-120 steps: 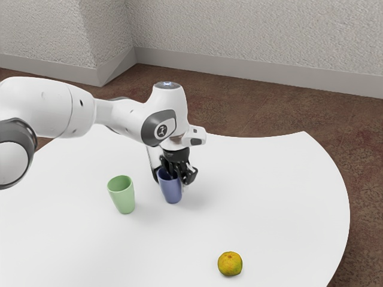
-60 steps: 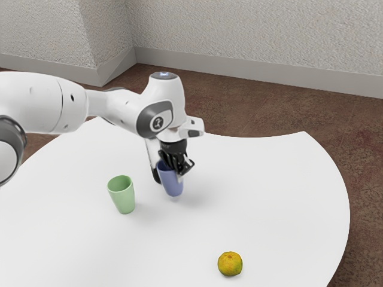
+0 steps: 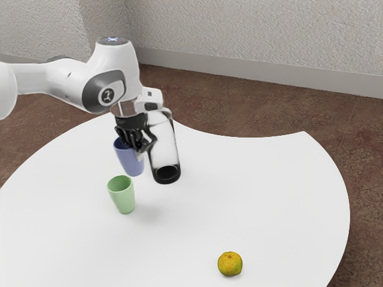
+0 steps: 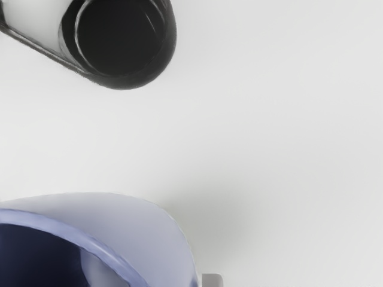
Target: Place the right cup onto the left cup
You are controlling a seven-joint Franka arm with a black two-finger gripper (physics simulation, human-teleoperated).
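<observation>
At the exterior view's left the green cup (image 3: 123, 198) stands upright where it was, and now the blue cup (image 3: 131, 162) has swung across to hang in the air just behind and above it, its wall pinched in the black gripper (image 3: 135, 143). Further right, the tall glass (image 3: 163, 143) has come clear of the cup that hid it; the carry looks mostly done, leaving the lining-up and lowering into the green one.

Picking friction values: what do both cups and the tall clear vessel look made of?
Blue cup: likely plastic, maybe ceramic; smooth satin, even color, soft sheen on the rim.
Green cup: same guess; smooth, evenly colored, no grain.
Tall vessel: glass or clear plastic, glossy; white table shows through, base opaque black.
</observation>
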